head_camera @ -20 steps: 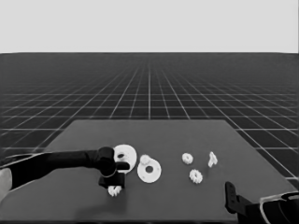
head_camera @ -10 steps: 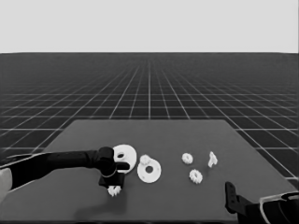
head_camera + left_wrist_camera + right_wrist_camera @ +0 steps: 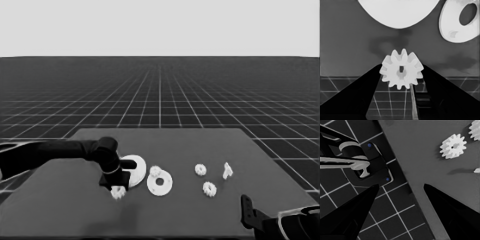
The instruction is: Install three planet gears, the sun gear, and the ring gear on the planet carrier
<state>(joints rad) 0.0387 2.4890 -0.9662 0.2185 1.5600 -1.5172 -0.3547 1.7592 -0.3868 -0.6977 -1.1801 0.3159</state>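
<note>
My left gripper point(image 3: 115, 185) is shut on a planet gear point(image 3: 118, 193), a small toothed wheel held a little above the table at front left. In the left wrist view the gear point(image 3: 401, 70) sits between both fingertips. Just behind it lies the larger round part point(image 3: 134, 169), partly hidden by the gripper. To its right lies the smaller round part point(image 3: 160, 184) with its wide hole, and a second gear point(image 3: 155, 171) touches its far rim. Two more gears point(image 3: 200, 170) point(image 3: 209, 189) lie farther right. My right gripper point(image 3: 247, 212) waits open at the lower right corner.
A thin white piece point(image 3: 227, 171) lies right of the two loose gears. The right wrist view shows the table's edge, a gear point(image 3: 453, 145) near it, and dark machinery point(image 3: 367, 167) past the edge.
The left gripper has risen slightly, and the gear in it has come up off the table with it. The right arm has not moved.
</note>
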